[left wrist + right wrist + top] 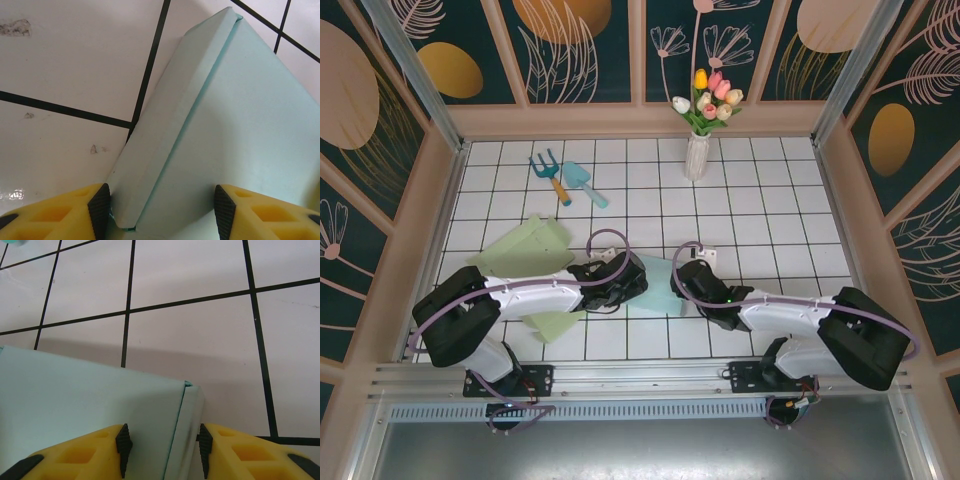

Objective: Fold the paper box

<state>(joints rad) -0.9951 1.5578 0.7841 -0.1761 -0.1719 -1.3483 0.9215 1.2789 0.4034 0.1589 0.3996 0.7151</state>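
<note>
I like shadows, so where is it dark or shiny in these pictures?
Right wrist view: a soft grey shadow falls on the tiles beyond the paper box. Left wrist view: a small bright glint on a tile, bottom left. Top view: evenly lit and sharp.

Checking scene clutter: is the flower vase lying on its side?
No, the vase stands upright, with the tulips pointing up out of it.
</note>
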